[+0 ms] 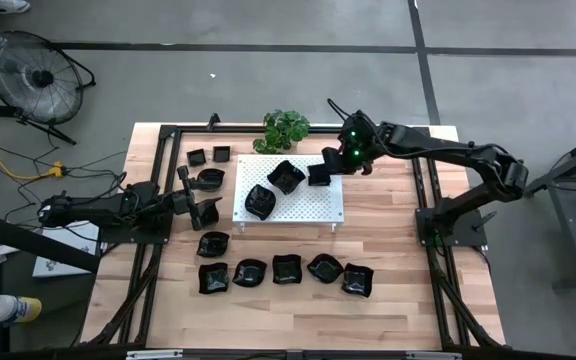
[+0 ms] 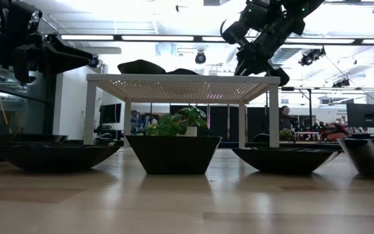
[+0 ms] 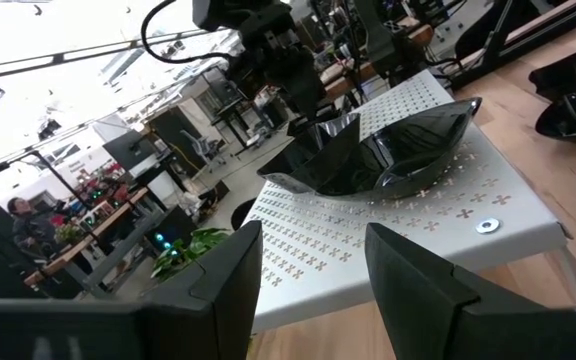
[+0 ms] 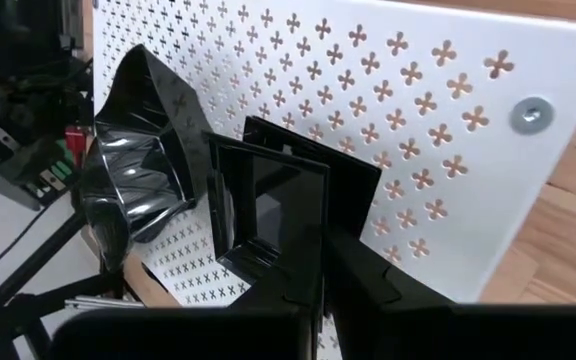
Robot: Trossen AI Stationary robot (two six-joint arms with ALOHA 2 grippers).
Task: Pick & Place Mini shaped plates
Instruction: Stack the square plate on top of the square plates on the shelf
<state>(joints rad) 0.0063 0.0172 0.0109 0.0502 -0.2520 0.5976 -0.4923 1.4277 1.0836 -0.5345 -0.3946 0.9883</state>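
A white perforated board (image 1: 308, 208) stands on legs mid-table. Two glossy black plates (image 1: 259, 200) (image 1: 286, 176) and a small square one rest on it; the right wrist view shows one of the glossy ones. My right gripper (image 1: 323, 168) hovers over the board's far right part, shut on a small square black plate (image 1: 319, 177). My left gripper (image 1: 208, 207) waits open beside the board's left edge, and its fingers (image 3: 218, 280) point at the board. More black plates lie on the table: a row of several (image 1: 287, 269) near the front and five (image 1: 211, 178) at the left. My right gripper (image 4: 318, 275) pinches the square plate by its rim (image 4: 268, 255) on the side toward the wrist. The fingers slant down from the table's right. The plate is tilted, hollow side toward the camera, just over the board; whether its lower edge touches the board I cannot tell.
A green potted plant (image 1: 286, 128) stands at the table's far edge behind the board. A black frame (image 1: 163, 180) borders the table. Bare wood lies right of the board and between the board and the front row. A person (image 3: 28, 230) sits in the room beyond.
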